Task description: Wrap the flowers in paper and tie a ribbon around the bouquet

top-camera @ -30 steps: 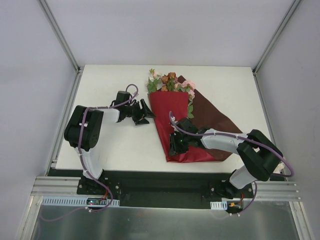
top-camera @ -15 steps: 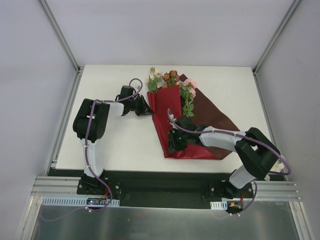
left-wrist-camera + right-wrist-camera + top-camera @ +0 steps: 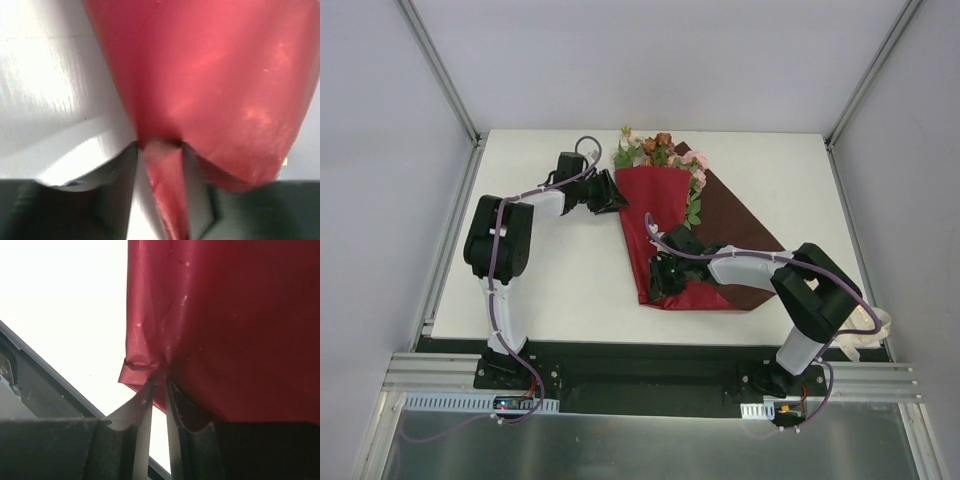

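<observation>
Wrapping is partly done and tying has not begun. One side of the paper (image 3: 655,235) is folded over the flowers (image 3: 660,150) into a bright red flap. The other side lies flat and darker to the right of that flap, so I judge the cone half closed.

Contents of the fold: the stems are hidden under the flap. The pink, cream and rust blooms stick out past the paper's far edge, and one leafy sprig shows along the flap's right edge. Nothing else is visible inside it.

The left pincer (image 3: 612,196) is at the flap's far left corner. Its wrist view shows the jaws part open with red paper between them but not nipped. The right pincer (image 3: 663,277) is at the near end of the flap. Its jaws are almost together, and its wrist view shows them holding the crumpled paper edge.

I take a pale cream scrap just past the paper's near right corner, by the right arm's base, to be the ribbon (image 3: 868,335) (it is too small to be sure). It is well apart from the flowers and touches neither pincer.

Left to do, in my judgement: bring the flat side over, close the cone, then fetch and tie the ribbon.
</observation>
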`<move>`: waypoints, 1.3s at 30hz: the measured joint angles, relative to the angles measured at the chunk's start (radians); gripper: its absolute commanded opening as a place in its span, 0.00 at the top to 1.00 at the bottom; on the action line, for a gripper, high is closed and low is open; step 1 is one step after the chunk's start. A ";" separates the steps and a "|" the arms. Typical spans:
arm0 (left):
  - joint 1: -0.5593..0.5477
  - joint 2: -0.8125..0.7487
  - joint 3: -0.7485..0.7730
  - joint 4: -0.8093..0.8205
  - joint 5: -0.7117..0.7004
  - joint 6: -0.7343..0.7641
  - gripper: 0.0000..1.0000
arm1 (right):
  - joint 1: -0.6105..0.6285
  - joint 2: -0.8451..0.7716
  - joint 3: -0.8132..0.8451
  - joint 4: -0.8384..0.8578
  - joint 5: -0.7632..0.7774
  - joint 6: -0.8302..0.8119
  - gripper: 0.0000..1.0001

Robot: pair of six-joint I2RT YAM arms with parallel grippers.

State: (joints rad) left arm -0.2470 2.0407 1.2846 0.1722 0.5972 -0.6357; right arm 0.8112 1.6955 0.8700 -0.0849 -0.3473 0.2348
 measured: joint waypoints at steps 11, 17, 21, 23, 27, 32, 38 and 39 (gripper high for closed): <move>-0.079 -0.277 -0.195 -0.107 -0.077 -0.004 0.31 | -0.021 0.000 0.000 -0.003 -0.033 0.002 0.79; -0.224 -0.222 -0.211 -0.108 -0.079 -0.031 0.41 | -0.022 0.000 0.000 -0.002 -0.041 -0.001 0.78; -0.266 -0.163 -0.216 -0.114 -0.082 -0.040 0.45 | -0.022 0.000 0.000 -0.003 -0.051 -0.005 0.73; -0.269 -0.151 -0.216 -0.110 -0.080 -0.051 0.58 | -0.022 -0.001 0.000 -0.003 -0.057 -0.010 0.72; -0.269 -0.129 -0.216 -0.107 -0.083 -0.057 0.67 | -0.021 -0.011 0.000 -0.003 -0.063 -0.024 0.72; -0.270 -0.122 -0.216 -0.102 -0.084 -0.058 0.75 | -0.018 -0.041 0.000 -0.006 -0.079 -0.026 0.72; -0.270 -0.116 -0.217 -0.098 -0.084 -0.059 0.78 | -0.005 -0.106 0.045 -0.050 -0.079 -0.014 0.62; -0.270 -0.116 -0.218 -0.098 -0.084 -0.059 0.78 | -0.005 -0.108 0.060 -0.053 -0.077 -0.015 0.63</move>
State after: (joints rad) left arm -0.5175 1.9244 1.0668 0.0738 0.5137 -0.6945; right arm 0.8059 1.5879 0.9298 -0.1375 -0.4240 0.2199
